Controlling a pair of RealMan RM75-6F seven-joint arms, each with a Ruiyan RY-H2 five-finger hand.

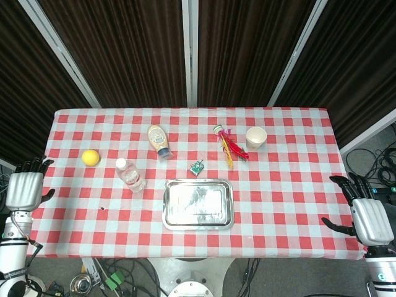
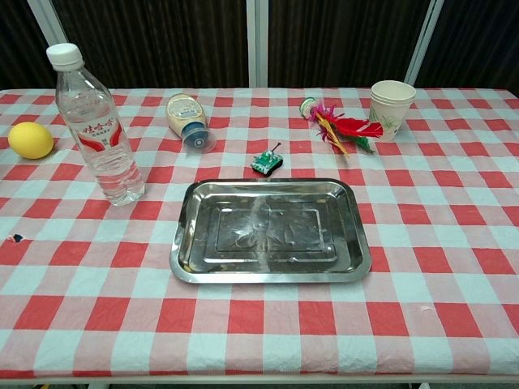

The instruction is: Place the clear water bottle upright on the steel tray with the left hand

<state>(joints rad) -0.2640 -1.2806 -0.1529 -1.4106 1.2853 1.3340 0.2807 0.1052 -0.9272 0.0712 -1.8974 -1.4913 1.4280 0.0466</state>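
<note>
left hand [image 1: 23,190] apparently open, empty, off-table | water bottle [image 2: 96,126] upright, left of steel tray [image 2: 270,271]

Left hand [image 1: 23,190] and right hand [image 1: 369,219] rest off the surface's near corners, backs upward, fingers apart and pointing forward, holding nothing.

Bright even light; glare on steel tray [image 2: 357,251]

Looks like a robotics lab: dark curtains [image 1: 142,49] on metal framing behind, cables [image 1: 371,162] trailing over the floor beside the checkered bench [image 1: 297,204].
</note>
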